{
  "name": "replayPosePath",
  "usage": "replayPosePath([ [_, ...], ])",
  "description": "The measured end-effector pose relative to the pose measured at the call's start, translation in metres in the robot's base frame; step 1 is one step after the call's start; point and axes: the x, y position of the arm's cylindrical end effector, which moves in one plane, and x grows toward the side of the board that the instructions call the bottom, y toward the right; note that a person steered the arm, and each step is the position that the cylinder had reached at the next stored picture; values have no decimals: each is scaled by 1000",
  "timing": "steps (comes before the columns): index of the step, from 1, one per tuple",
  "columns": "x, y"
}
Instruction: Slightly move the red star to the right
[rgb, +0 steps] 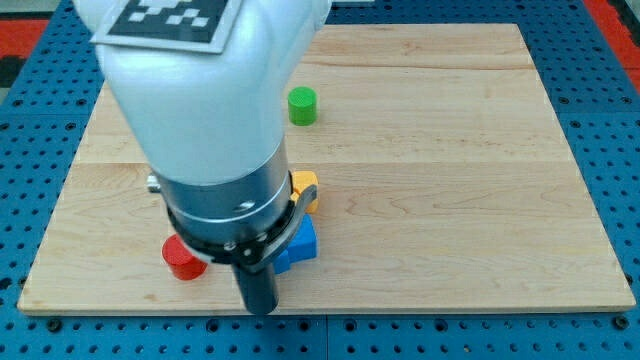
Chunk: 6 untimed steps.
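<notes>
- Red showed low on the pale wooden board, where a small red block lay partly hidden behind the white and black arm housing; only a rounded part of it was visible, so its star shape could not be confirmed, though it was most likely the task's red star.
- Just beside the red block, toward the view's right, my tip came down close to the board's bottom edge; it was a plain dark rod, with nothing to open or close and nothing held.
- Further from the red block on that same side, a blue block sat clear of the rod's far side, with a yellow block above it, both half covered.
- Well away from the red block, toward the view's top, stood a green cylinder.
- Judging by this, the approach was in hand and the push was not yet begun.
- Next, the tip would need to pass round to the red block's left side, then nudge briefly rightward, stopping short of the blue block.
</notes>
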Motion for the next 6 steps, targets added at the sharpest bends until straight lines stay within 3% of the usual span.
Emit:
replayPosePath([
  [1, -10, 8],
  [3, -17, -53],
  [4, 9, -56],
  [5, -19, -145],
  [6, -86, -236],
])
